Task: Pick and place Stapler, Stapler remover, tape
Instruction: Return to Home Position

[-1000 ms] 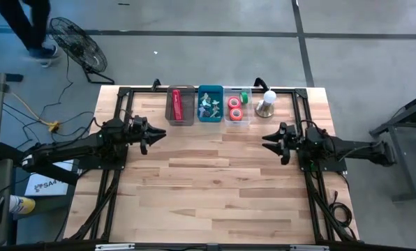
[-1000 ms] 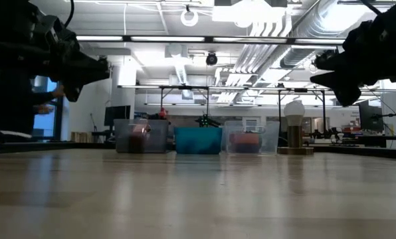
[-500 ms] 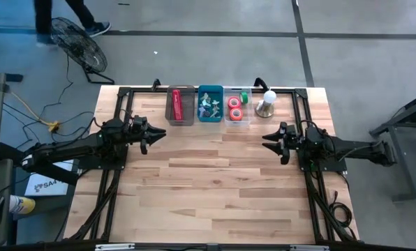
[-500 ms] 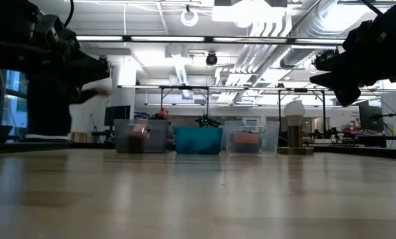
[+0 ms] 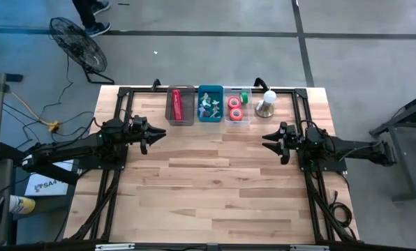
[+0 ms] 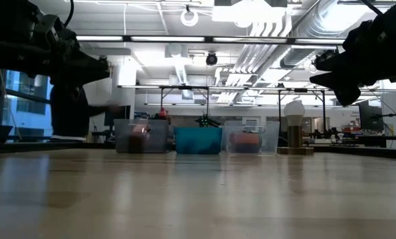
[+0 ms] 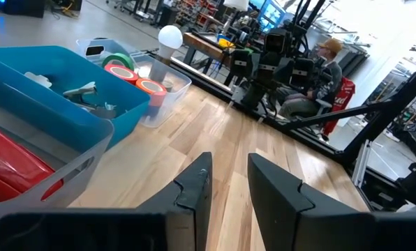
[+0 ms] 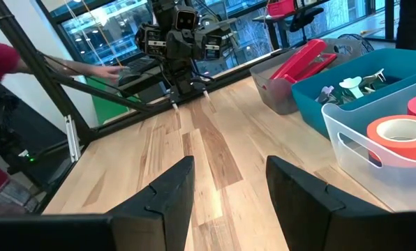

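Little looks at risk to my eye: the stapler [image 5: 176, 104] lies in the grey bin [image 5: 189, 106], the staple removers [image 5: 209, 108] in the blue bin [image 5: 211, 120] and the tape [image 5: 234, 111] in the clear bin [image 5: 237, 122], so only a stray swing toward that row at the table's [image 5: 215, 181] far edge could knock a bin. The left claw [image 5: 155, 135] hangs over the table's left side, parted a little, empty and touching nothing. The right claw [image 5: 267, 139] faces it from the right side, parted wider, likewise empty.
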